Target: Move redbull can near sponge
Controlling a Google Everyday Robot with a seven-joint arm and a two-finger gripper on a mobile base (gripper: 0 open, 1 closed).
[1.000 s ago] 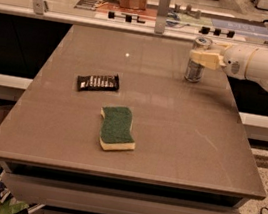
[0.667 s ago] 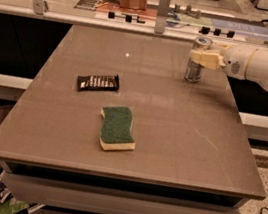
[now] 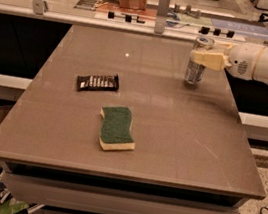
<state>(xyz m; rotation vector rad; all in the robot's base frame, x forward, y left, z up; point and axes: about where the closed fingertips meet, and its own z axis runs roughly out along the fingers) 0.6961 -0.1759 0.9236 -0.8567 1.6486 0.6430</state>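
The redbull can [image 3: 195, 70], a slim silver-grey can, is held tilted just above the table near its far right side. My gripper [image 3: 204, 57] reaches in from the right on a white arm, and its pale fingers [image 3: 208, 59] are closed around the can's upper half. The sponge [image 3: 116, 127], green on top with pale yellow foam below, lies flat in the middle of the table, well to the front and left of the can.
A flat black snack-bar wrapper [image 3: 97, 81] lies left of centre, behind the sponge. The brown table [image 3: 167, 150] ends in a rail with metal posts [image 3: 164, 5] along its far edge. The floor drops off at the right.
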